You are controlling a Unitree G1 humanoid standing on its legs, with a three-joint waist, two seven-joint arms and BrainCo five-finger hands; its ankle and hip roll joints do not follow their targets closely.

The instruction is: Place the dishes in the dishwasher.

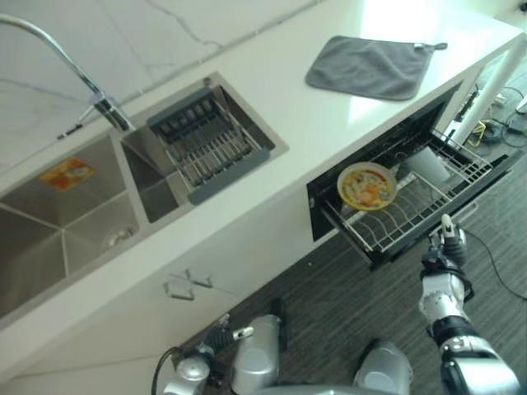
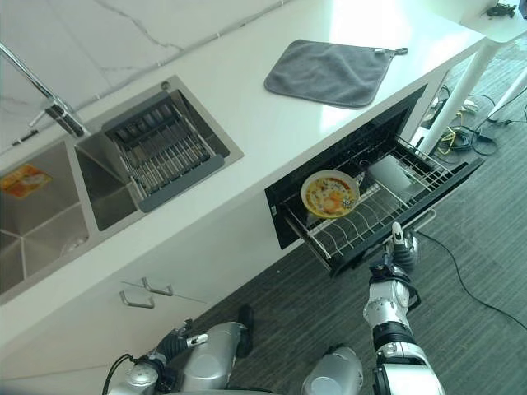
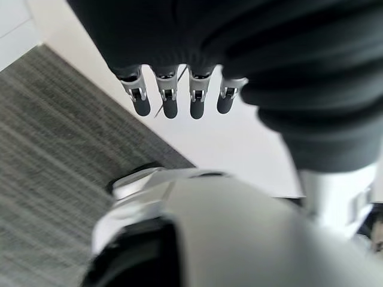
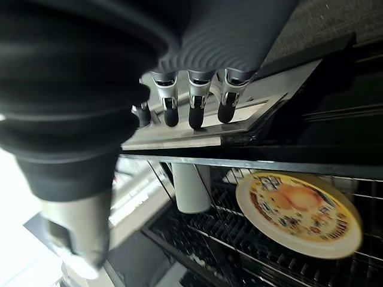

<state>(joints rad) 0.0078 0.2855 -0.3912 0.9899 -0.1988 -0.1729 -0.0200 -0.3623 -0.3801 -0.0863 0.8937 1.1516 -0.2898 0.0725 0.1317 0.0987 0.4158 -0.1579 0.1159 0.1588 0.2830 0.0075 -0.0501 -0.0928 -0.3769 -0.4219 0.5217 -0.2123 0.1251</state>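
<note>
- Your two head views look steeply down on the counter (image 1: pixel 272 90), the sink (image 2: pixel 49 222) and the pulled-out dishwasher rack (image 1: pixel 412 216), sharing that scene
- Your left wrist view faces the floor (image 3: pixel 42 119), close
- Your right wrist view sits close above the same rack and plate (image 4: pixel 299 214)

White counter (image 1: pixel 288 99), steel sink (image 1: pixel 49 222), grey floor (image 1: pixel 346 296)

The left hand (image 3: pixel 173 89) hung with its fingers (image 3: pixel 170 101) relaxed and held nothing. Beyond them lay grey striped floor (image 3: pixel 42 137) and a white cabinet front (image 3: pixel 227 143).
</note>
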